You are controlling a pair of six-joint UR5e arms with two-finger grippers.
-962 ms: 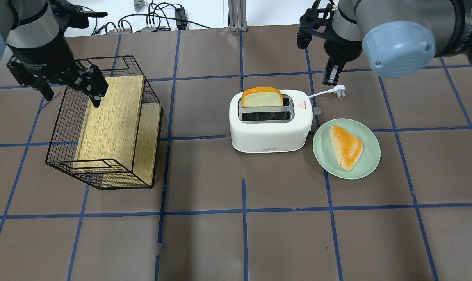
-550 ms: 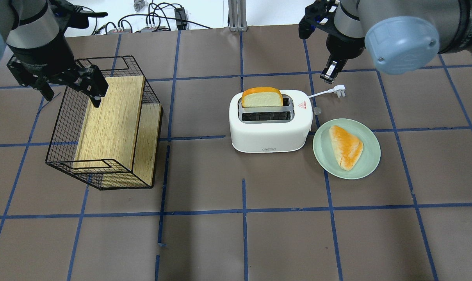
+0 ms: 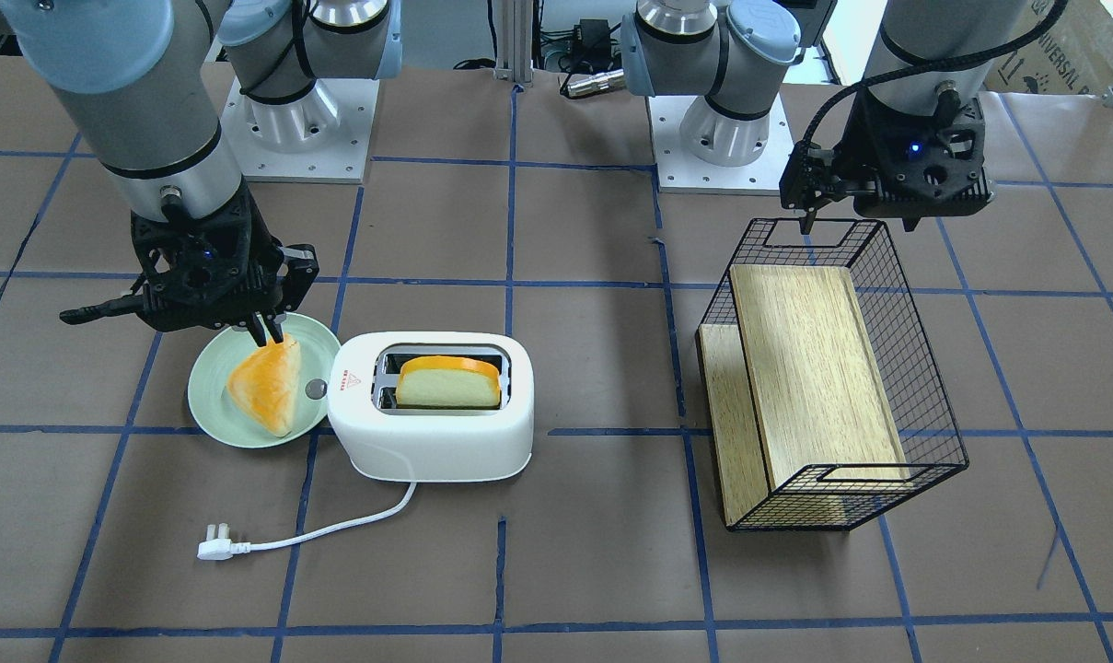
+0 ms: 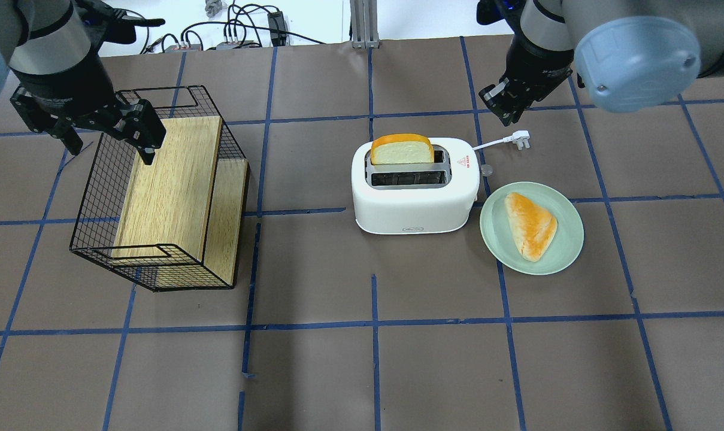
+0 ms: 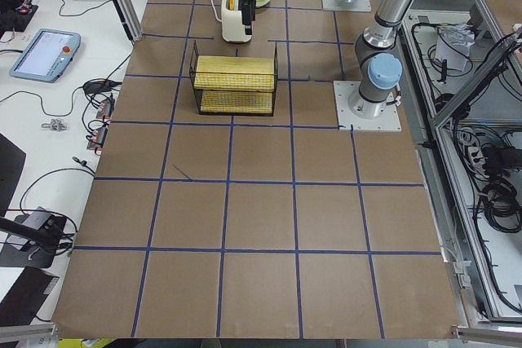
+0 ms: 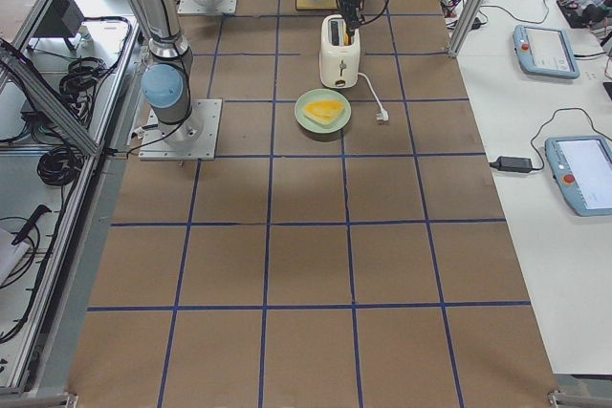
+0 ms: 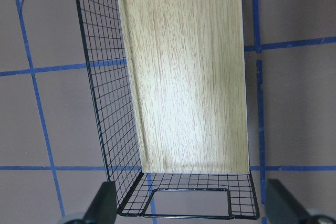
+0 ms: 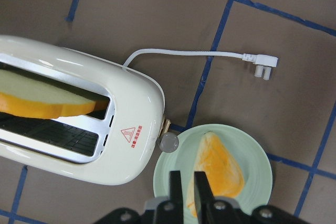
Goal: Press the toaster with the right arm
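Note:
The white toaster (image 4: 415, 203) stands mid-table with a bread slice (image 4: 402, 149) upright in its far slot. It also shows in the front view (image 3: 427, 442) and the right wrist view (image 8: 68, 129). Its grey knob (image 8: 169, 142) sticks out of the end that faces the plate. My right gripper (image 3: 269, 331) is shut and empty. It hangs above the plate's edge, just beside the knob, and touches nothing; it also shows in the overhead view (image 4: 500, 108) and the right wrist view (image 8: 189, 190). My left gripper (image 4: 107, 143) is open and empty above the basket's end.
A green plate (image 4: 565, 251) with a triangular bread piece (image 4: 532, 224) lies against the toaster's knob end. The white cord and plug (image 4: 520, 136) lie beyond it. The wire-and-wood basket (image 4: 164, 191) lies on its side on the table's left half.
My right gripper has turned at the wrist and shifted a little toward the table's far edge in the overhead view. The left arm, the toaster and the bread have not moved.

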